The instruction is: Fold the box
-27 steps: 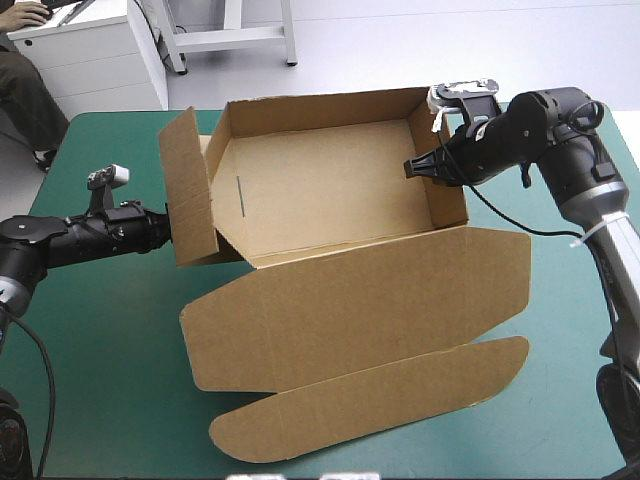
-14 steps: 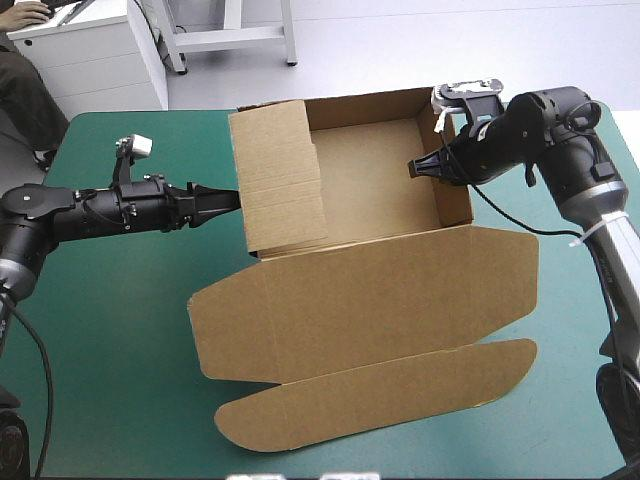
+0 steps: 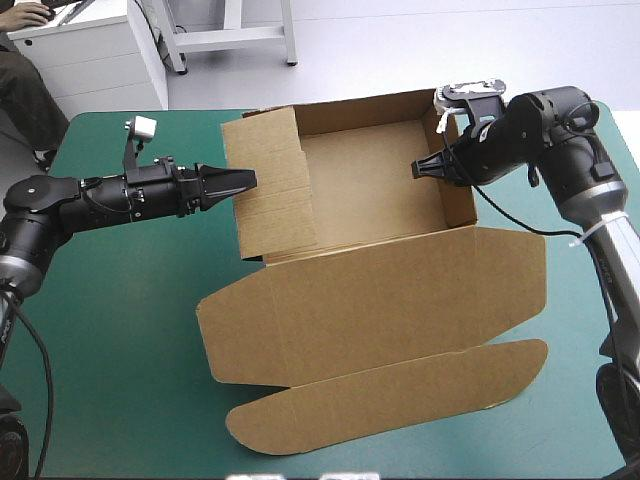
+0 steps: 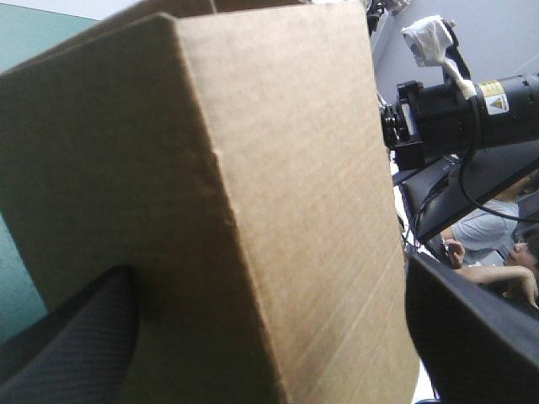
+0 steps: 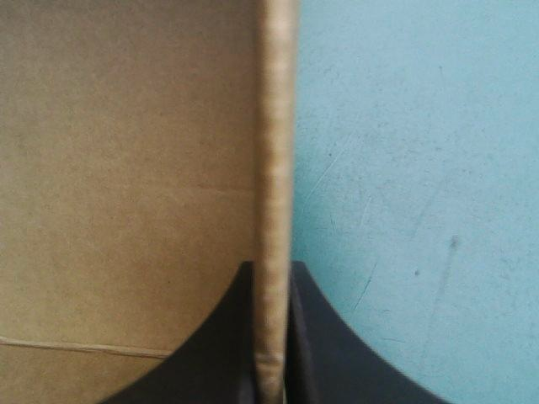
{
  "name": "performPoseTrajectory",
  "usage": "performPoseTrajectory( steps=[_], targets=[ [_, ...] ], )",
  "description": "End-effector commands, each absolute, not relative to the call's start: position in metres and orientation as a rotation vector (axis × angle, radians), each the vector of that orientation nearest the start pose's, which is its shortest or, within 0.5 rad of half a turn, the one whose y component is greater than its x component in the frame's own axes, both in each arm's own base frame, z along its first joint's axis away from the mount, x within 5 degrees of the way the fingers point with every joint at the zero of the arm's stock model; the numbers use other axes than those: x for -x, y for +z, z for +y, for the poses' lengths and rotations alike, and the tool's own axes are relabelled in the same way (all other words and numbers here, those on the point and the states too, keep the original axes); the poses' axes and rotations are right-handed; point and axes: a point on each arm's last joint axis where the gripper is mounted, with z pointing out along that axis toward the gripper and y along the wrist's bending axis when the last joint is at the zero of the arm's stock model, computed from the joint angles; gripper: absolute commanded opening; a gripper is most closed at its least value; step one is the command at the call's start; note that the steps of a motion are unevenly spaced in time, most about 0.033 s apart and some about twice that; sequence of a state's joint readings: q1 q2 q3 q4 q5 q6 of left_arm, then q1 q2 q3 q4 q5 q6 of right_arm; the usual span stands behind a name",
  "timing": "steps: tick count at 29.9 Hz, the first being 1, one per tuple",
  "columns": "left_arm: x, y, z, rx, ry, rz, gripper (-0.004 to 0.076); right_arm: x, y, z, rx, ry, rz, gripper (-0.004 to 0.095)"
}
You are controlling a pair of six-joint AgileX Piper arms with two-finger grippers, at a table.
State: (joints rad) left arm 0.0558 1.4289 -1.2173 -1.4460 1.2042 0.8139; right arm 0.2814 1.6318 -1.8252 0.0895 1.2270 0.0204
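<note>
The left gripper (image 3: 238,181) stands wide, its black fingers (image 4: 72,349) well apart, with the raised left flap (image 3: 272,190) of the brown box (image 3: 370,300) between them. The box sits between the two grippers as an open tray on the teal-green cover (image 3: 120,320), its lid (image 3: 400,390) lying flat. The right gripper (image 3: 424,168) is clamped on the tray's right wall (image 3: 457,190), with the board's edge pinched between its fingers.

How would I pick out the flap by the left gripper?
Find the brown box, an open tray on the teal-green table. At its left end, by the left gripper, one flap leans in over the tray; unlike the lid lying flat in front, it stands up.
</note>
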Motion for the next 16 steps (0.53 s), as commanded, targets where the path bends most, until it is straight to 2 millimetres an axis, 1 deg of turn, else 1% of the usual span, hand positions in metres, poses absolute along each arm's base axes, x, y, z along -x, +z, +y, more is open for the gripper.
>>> performPoseTrajectory(
  steps=[1,3,6,10,16],
  targets=[
    [-0.271,0.411,-0.080,-0.385,-1.506,1.820,0.0608,-0.317,0.446,0.103,0.290,0.297,2.393,-0.0018],
    [-0.270,0.410,-0.085,-0.390,-1.499,1.839,0.0608,-0.316,0.446,0.107,0.293,0.295,2.391,-0.0018],
    [-0.272,0.405,-0.093,-0.329,-1.478,1.918,0.0608,-0.314,0.446,0.113,0.302,0.252,2.389,-0.0017],
    [-0.274,0.396,-0.104,-0.278,-1.386,2.024,0.0608,-0.310,0.447,0.122,0.293,0.162,2.373,-0.0018],
    [-0.273,0.391,-0.114,-0.198,-1.212,2.116,0.0608,-0.305,0.449,0.131,0.302,0.108,2.353,-0.0018]
  ],
)
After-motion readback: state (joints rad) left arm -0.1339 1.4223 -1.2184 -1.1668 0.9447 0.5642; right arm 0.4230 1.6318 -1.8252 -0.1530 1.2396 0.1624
